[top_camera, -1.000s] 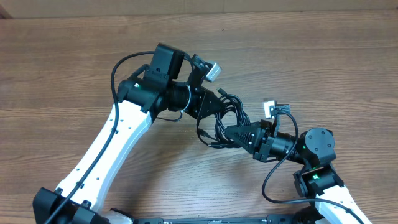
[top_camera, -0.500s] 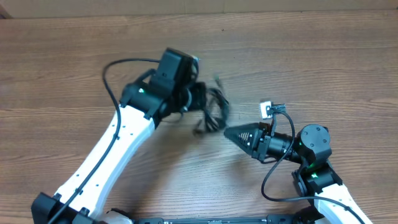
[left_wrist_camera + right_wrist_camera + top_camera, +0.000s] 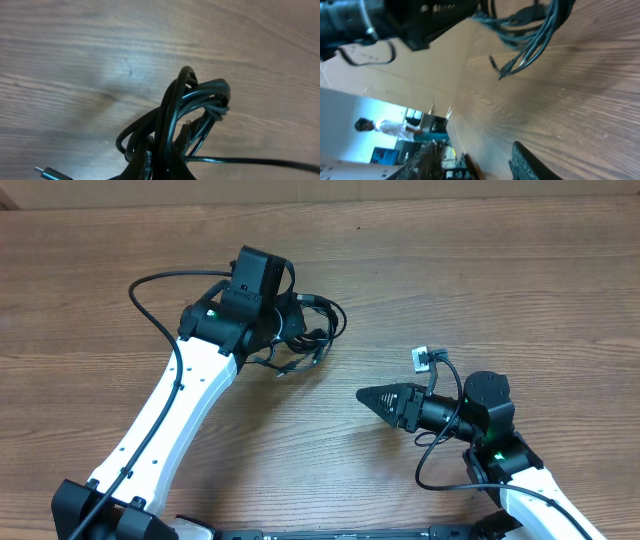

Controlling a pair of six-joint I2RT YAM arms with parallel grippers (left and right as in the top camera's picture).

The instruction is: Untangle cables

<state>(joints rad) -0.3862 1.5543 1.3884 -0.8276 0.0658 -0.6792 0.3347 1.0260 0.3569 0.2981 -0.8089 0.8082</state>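
The cables (image 3: 207, 95) are a small knot of thin black cords, gathered in the left end effector (image 3: 288, 330), which is clamped together on the bundle. It sits just left of the middle of the counter (image 3: 500, 270) and, as I judge from the right wrist view, hangs a little above the wood and does not lie on it. Such cords should be very light and soft. They will bend and slide over each other, so a pull on the wrong loop will probably tighten the knot and not open it. The smooth jacket may also slip between the pads. The better places to take hold seem to be the free plug ends (image 3: 502, 70) that dangle under the bundle, or the big outer loop (image 3: 335, 320), because a strand can be followed from there. The right end effector (image 3: 368, 394) points toward the bundle but is well apart from it. Its fingers (image 3: 525, 162) appear to stand apart, with nothing between them. The counter between the two arms is bare wood, so nothing blocks the approach. Only the thick lead (image 3: 150, 285) of the left arm curves near the wrist, and it must not be mistaken for a cable. A cardboard wall (image 3: 420, 85) stands behind the counter.
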